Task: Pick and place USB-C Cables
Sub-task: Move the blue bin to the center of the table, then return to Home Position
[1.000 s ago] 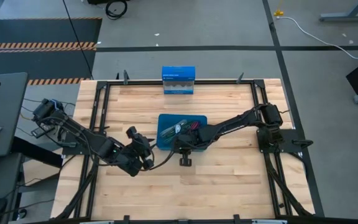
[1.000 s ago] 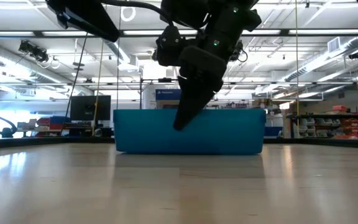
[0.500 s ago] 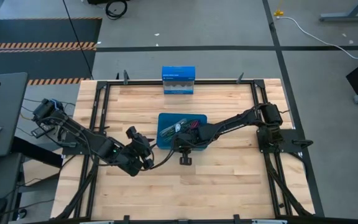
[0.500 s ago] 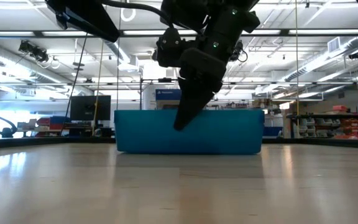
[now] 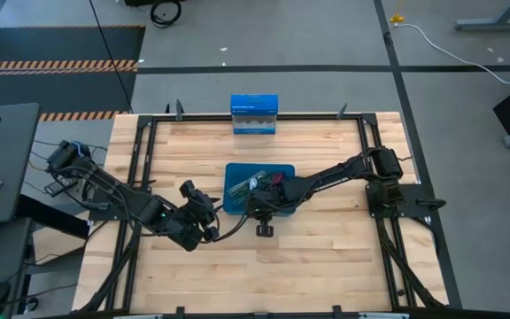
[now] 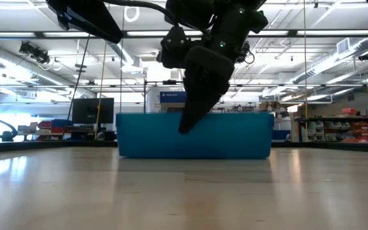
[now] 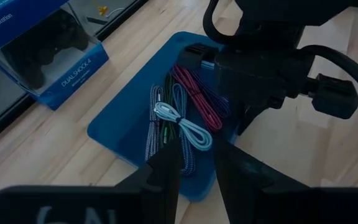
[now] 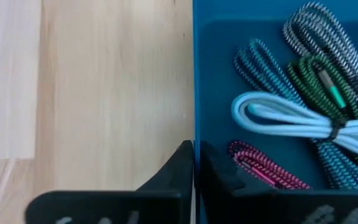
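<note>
A shallow blue tray [image 5: 237, 202] lies at the table's middle. Several short bundled USB-C cables lie in it partly overlapping: pale silver-blue [image 7: 185, 124], maroon [image 7: 197, 99], teal [image 8: 260, 59], dark green [image 8: 319, 78], grey [image 8: 319, 28] and navy [image 7: 222, 102]. My right gripper [image 8: 193, 158] stands at the tray's near wall, also in the low view [image 6: 185, 128], shut on that wall. My left gripper [image 7: 197, 165] is open and empty, above the table to the left of the tray [image 5: 211, 223], pointing at the tray. My right gripper has the tray's near wall [image 8: 193, 134] between its two fingers, one finger [image 8: 219, 168] inside the tray and one outside, left of the wall's middle. The fingers slant down from the table's right and lie along the wall. The tray rests flat on the table.
An upright blue-and-white game controller box [image 5: 254, 114] stands at the table's far edge behind the tray. Black frame rails [image 5: 140, 151] run along the table's left, right and far sides. Bare wood lies in front of the tray [image 5: 273, 266].
</note>
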Tool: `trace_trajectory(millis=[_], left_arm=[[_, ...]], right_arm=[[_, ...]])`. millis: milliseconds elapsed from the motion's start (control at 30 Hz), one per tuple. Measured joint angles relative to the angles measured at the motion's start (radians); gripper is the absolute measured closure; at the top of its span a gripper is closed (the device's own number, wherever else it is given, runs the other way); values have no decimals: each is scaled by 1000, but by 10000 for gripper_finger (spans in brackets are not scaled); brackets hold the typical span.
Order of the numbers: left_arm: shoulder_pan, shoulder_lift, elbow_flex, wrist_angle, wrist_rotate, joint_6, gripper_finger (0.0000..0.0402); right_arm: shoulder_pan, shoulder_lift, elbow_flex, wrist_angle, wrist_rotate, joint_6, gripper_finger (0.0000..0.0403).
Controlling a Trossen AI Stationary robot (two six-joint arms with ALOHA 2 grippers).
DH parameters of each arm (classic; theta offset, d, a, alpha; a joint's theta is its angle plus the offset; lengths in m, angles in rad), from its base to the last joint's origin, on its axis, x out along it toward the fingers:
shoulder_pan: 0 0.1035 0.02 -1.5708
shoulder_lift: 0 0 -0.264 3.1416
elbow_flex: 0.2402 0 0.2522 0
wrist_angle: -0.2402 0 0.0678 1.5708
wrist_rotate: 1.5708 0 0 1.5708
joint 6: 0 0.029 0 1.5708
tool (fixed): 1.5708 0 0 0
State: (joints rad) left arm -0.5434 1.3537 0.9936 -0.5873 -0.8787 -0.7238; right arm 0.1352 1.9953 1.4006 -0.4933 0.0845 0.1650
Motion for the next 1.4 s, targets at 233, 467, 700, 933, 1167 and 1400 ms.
trace_trajectory(millis=[233, 467, 700, 933, 1167, 1400], left_arm=[[0, 0, 0, 0, 0, -1, 296], [0, 0, 0, 0, 0, -2, 296], [0, 0, 0, 0, 0, 2, 296], [4, 0, 0, -3, 0, 3, 296], [75, 0, -1, 39, 31, 70, 303], [202, 0, -2, 220, 274, 311, 345]], right_arm=[[0, -1, 0, 16, 24, 0, 333], [15, -1, 0, 37, 27, -4, 278], [21, -8, 0, 37, 27, -10, 244], [24, -82, 0, 27, 27, -10, 241], [62, -188, 0, -46, 57, -8, 241], [86, -308, 0, -150, 53, -10, 246]])
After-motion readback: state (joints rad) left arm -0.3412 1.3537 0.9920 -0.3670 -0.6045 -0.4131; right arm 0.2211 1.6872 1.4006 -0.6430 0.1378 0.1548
